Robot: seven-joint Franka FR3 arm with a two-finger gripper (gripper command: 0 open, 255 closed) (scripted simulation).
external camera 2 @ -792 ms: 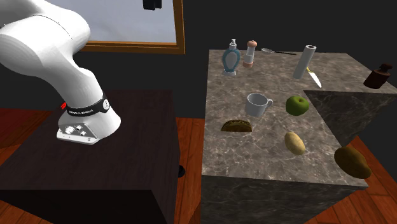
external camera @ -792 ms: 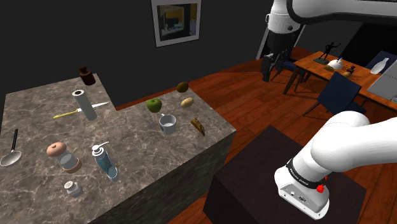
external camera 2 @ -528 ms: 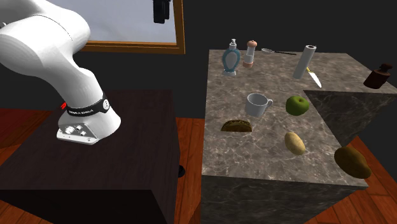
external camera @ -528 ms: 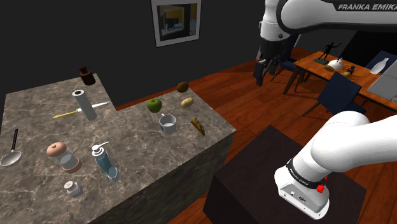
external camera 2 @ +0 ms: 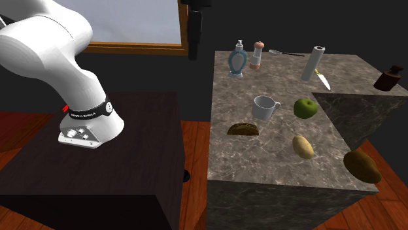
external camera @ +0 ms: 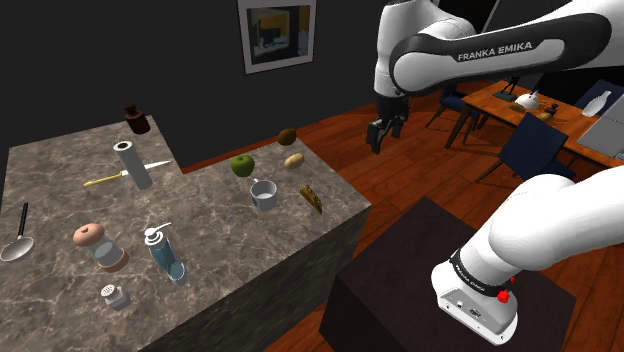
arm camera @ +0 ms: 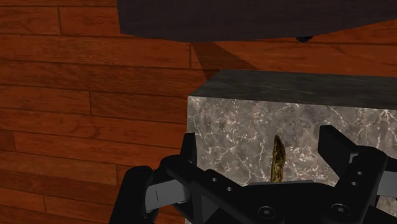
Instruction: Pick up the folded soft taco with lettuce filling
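Plainly open, the pincer (external camera: 379, 137) hangs in the air just off the table's (external camera: 200, 215) edge, over the wood floor (arm camera: 76, 95) between table and stand (external camera: 400, 275), its black fingers (arm camera: 189, 153) set wide apart and clasping nothing. The taco (external camera: 311, 197) lies on the marbled table near the corner closest to the stand, just beside the white mug (external camera: 264, 194), with the potato (external camera: 294, 160) and green apple (external camera: 242, 164) farther along. From the wrist camera it appears edge-on, a thin olive-brown sliver framed between the fingers but well apart from them.
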